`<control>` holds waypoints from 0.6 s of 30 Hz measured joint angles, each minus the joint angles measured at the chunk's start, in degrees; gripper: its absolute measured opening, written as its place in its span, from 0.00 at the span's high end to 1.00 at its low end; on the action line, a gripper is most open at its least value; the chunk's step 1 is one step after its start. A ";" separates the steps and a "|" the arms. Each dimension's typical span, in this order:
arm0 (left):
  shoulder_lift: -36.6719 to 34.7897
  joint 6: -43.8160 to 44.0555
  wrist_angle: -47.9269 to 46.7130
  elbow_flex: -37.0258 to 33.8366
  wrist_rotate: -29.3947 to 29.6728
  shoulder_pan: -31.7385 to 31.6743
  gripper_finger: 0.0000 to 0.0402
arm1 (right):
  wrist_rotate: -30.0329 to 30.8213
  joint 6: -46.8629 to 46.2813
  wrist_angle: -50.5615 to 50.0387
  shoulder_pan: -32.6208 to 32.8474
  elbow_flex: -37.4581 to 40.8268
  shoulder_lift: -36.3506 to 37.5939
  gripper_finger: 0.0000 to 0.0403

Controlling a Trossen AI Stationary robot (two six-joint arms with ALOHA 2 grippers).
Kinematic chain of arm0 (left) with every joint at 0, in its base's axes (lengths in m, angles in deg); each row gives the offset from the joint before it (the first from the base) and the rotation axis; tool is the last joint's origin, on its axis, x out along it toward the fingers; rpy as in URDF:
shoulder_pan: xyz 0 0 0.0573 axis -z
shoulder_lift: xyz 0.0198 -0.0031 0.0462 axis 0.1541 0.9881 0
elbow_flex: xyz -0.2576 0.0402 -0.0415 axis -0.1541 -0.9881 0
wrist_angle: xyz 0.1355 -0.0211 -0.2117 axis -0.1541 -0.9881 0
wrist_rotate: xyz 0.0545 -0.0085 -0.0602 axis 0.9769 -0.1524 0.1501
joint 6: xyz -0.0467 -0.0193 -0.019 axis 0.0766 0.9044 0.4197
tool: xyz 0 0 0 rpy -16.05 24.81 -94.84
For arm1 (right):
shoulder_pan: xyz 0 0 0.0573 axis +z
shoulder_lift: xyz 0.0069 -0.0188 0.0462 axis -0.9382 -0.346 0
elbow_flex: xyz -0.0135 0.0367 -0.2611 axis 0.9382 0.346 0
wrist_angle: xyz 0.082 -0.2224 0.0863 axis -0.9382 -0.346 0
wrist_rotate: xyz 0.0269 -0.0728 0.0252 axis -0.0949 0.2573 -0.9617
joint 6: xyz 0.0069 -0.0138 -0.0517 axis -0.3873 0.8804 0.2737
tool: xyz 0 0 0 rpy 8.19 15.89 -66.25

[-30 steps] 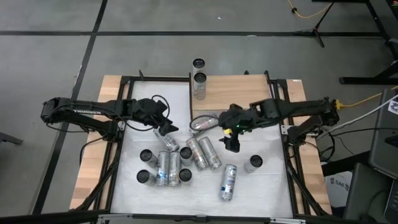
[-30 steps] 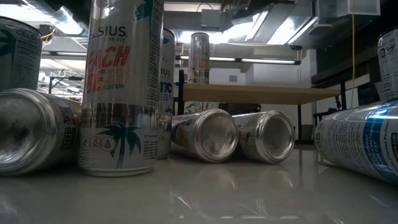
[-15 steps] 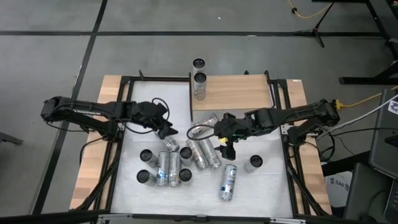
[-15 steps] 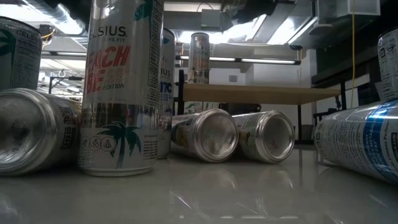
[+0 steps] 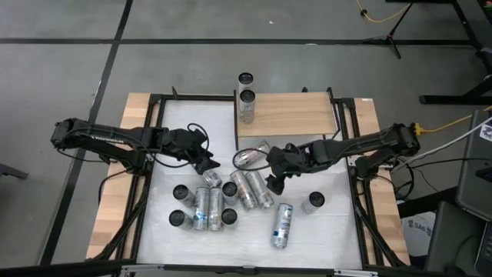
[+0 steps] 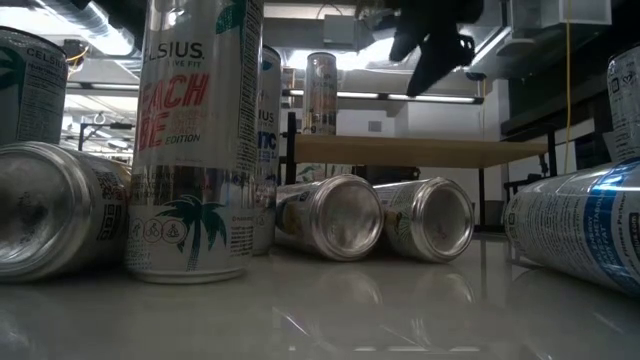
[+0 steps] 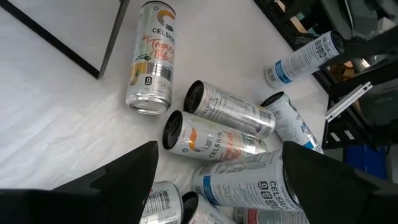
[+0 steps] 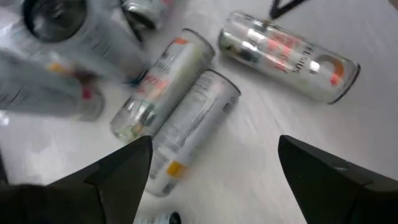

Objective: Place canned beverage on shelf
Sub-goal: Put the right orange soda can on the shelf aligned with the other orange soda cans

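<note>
The shelf (image 5: pixel 296 114) is a pale wood board on black posts at the table's far side. Two upright cans (image 5: pixel 247 102) stand at its left end; in the low view one can (image 6: pixel 320 92) shows on it. Several cans stand or lie on the white table. My right gripper (image 5: pixel 274 183) (image 8: pixel 214 143) hangs open, slanting down, above two cans lying side by side (image 5: pixel 252 189) (image 8: pixel 180 115); it shows high up in the low view (image 6: pixel 430 45). My left gripper (image 5: pixel 206 164) (image 7: pixel 217 155) is open above the left cluster of cans (image 5: pixel 206 206).
A can (image 5: pixel 247 157) lies by the shelf's near left corner. Another can (image 5: pixel 282 225) lies toward the near edge, and one (image 5: pixel 313 202) stands to its right. Black frame rails (image 5: pixel 355 192) run along the table's sides. Bare white tabletop (image 5: pixel 330 231) lies at the near right.
My right gripper has come down and a little toward the table's left, rolling about its own axis, and now hangs over the two side-by-side cans; it has entered the low view from above. Its fingers stay open. No can has moved.
</note>
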 joint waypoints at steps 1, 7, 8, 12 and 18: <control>0.02 0.01 0.00 0.00 0.02 0.00 0.16 | 0.42 -1.12 0.68 -0.56 0.73 0.00 0.16; 0.02 0.01 0.02 0.00 0.99 0.00 0.16 | 4.42 -10.15 2.50 -5.00 2.97 -0.48 0.16; 0.02 0.01 0.02 0.00 1.29 0.00 0.16 | 4.64 -11.71 2.49 -5.68 3.25 -0.75 0.16; 0.10 0.01 0.10 0.00 4.07 0.00 0.16 | 4.62 -14.70 4.52 -7.49 3.99 -1.50 0.16; 3.27 -2.84 2.74 0.02 10.03 0.00 0.16 | 4.39 -14.81 6.46 -7.34 4.03 -1.88 0.16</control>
